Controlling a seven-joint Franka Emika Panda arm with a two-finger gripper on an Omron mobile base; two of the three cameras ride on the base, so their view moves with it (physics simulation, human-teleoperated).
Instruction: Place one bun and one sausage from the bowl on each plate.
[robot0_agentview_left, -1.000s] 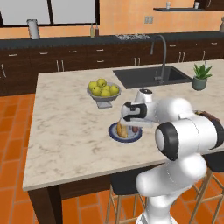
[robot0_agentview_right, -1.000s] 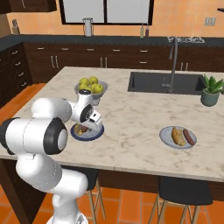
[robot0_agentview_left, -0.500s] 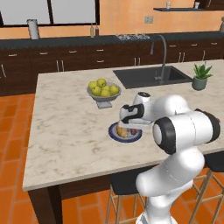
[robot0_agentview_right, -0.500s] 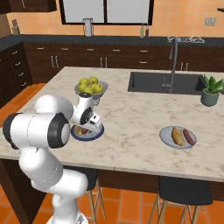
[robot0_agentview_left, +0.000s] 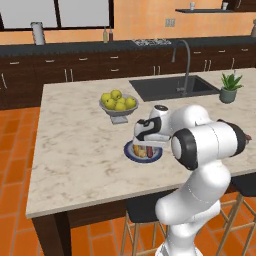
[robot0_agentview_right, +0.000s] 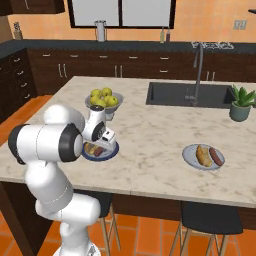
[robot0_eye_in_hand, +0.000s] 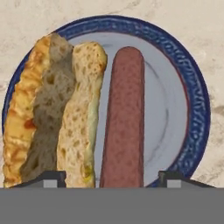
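The gripper (robot0_eye_in_hand: 107, 177) is seen with its jaws spread wide over the blue-rimmed plate (robot0_eye_in_hand: 192, 100), nothing being held; its fingertips (robot0_eye_in_hand: 48, 178) stand on either side of a sausage (robot0_eye_in_hand: 124, 118) lying beside a bun (robot0_eye_in_hand: 57, 109). This plate (robot0_agentview_left: 131, 151) is set near the counter's front edge. A second plate (robot0_agentview_right: 189, 156) toward the right end carries one bun (robot0_agentview_right: 202, 155) and one sausage (robot0_agentview_right: 216, 156). Two plates, two buns and two sausages are counted.

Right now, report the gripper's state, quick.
gripper: open, holding nothing; its fingertips stand apart on either side of the sausage lying on the blue-rimmed plate.
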